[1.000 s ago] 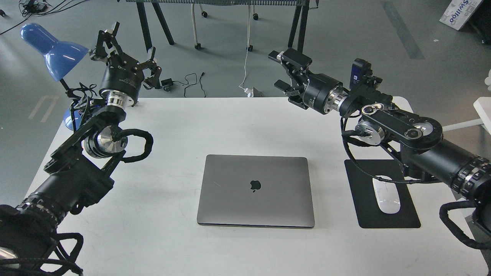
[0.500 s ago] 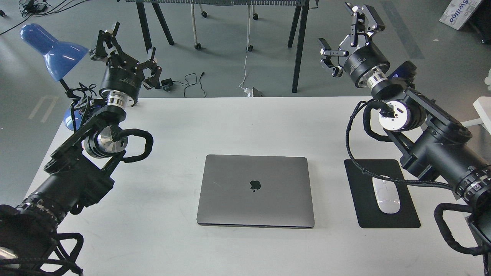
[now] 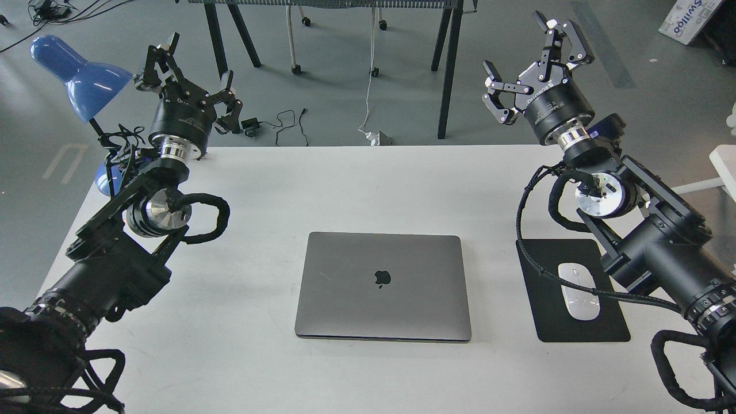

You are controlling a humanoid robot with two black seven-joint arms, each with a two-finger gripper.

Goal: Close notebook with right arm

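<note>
The space-grey notebook (image 3: 383, 286) lies shut and flat on the white table (image 3: 345, 184), lid down with the dark apple logo facing up. My right gripper (image 3: 532, 57) is open and empty, raised high above the table's back right corner, well away from the notebook. My left gripper (image 3: 187, 72) is open and empty, raised above the back left corner near the blue lamp (image 3: 75, 75).
A black mouse pad (image 3: 575, 328) with a white mouse (image 3: 579, 291) lies right of the notebook, under my right arm. Table legs, chair casters and cables stand on the floor behind the table.
My right arm has swung up and to the right, away from the table middle. Its gripper turned from pointing left to pointing up. The notebook and left arm have not moved.
</note>
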